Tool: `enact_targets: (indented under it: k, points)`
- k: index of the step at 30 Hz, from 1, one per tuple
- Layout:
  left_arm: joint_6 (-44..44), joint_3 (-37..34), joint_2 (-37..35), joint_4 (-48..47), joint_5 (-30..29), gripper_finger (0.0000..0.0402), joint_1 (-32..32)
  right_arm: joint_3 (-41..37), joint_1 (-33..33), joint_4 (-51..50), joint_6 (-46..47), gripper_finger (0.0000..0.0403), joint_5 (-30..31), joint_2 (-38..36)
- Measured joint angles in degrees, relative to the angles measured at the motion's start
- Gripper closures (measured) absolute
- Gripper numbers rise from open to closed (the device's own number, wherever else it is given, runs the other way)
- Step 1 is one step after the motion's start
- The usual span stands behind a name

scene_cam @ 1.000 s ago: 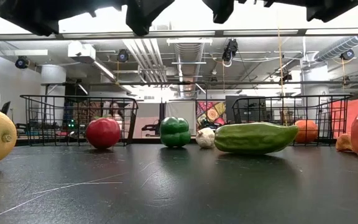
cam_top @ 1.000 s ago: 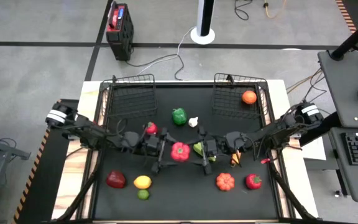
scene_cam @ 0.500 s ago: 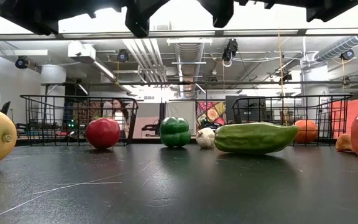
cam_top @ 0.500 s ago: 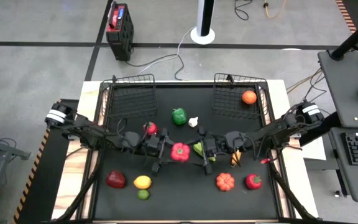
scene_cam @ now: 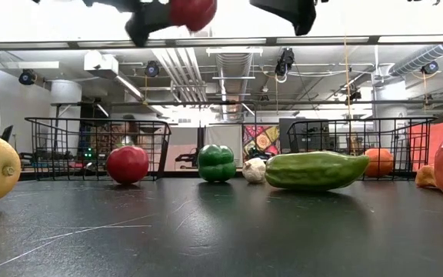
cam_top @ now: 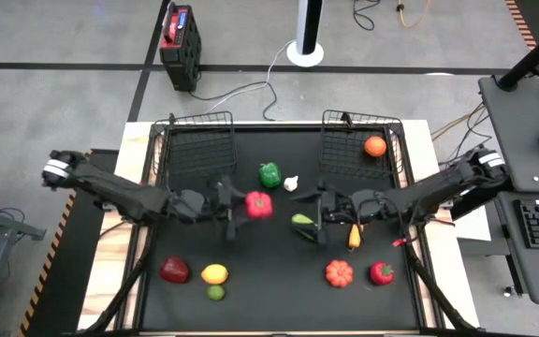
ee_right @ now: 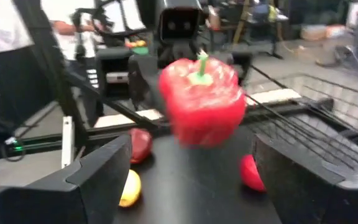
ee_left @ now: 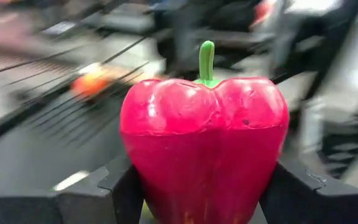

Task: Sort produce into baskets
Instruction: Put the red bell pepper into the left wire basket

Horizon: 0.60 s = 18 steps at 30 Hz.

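My left gripper [cam_top: 251, 206] is shut on a red bell pepper [cam_top: 259, 205] with a green stem, held in the air above the table's middle. The pepper also shows at the top of the low view [scene_cam: 193, 9]. My right gripper [cam_top: 318, 217] is open and empty a little to the pepper's right, and its wrist view faces the pepper [ee_right: 201, 99]. Below it a green cucumber [scene_cam: 316, 170] lies on its side on the table. Two wire baskets stand at the far edge, the left one [cam_top: 195, 142] and the right one [cam_top: 356, 140], which holds an orange [cam_top: 374, 146]. My left gripper pinches the pepper's lower body between its two fingers, one on each of two opposite sides [ee_left: 135, 180]. The fingers come level from the table's left. The pepper sits upright, stem up, lifted clear of the table.
On the table stand a green pepper [cam_top: 269, 174], a white garlic [cam_top: 291, 183], a small red piece [scene_cam: 128, 164], a dark red piece [cam_top: 174, 270], a lemon [cam_top: 214, 273], a lime [cam_top: 215, 292], an orange tomato-like piece [cam_top: 339, 273], a red piece [cam_top: 382, 272] and a small orange piece [cam_top: 354, 236].
My left gripper has carried the red pepper toward the table's far edge and a little to the left, still clear of the table. My right gripper has drawn away from the pepper toward the right and the far edge. The cucumber has stayed in place.
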Motion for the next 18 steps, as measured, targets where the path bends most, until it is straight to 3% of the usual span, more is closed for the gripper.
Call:
enact_targets:
  k: [7,10,14,18]
  points:
    - [-12.7,15.5,-6.1,-52.0,-20.6,0.0175,1.6,0.0,0.0,-2.0,0.9,0.0097,0.3,-1.2]
    - [-19.7,21.6,-6.0,-68.5,-23.3,0.0175,4.5,0.0,0.0,-2.1,0.9,0.0099,0.4,-0.7]
    - [-18.7,26.1,-5.4,-78.5,-21.6,0.0175,10.3,0.0,0.0,-2.0,0.9,0.0097,0.4,-0.7]
    - [-11.7,27.7,-5.3,-79.5,-19.6,0.0175,19.5,0.0,0.0,-2.2,0.9,0.0093,0.4,-0.7]
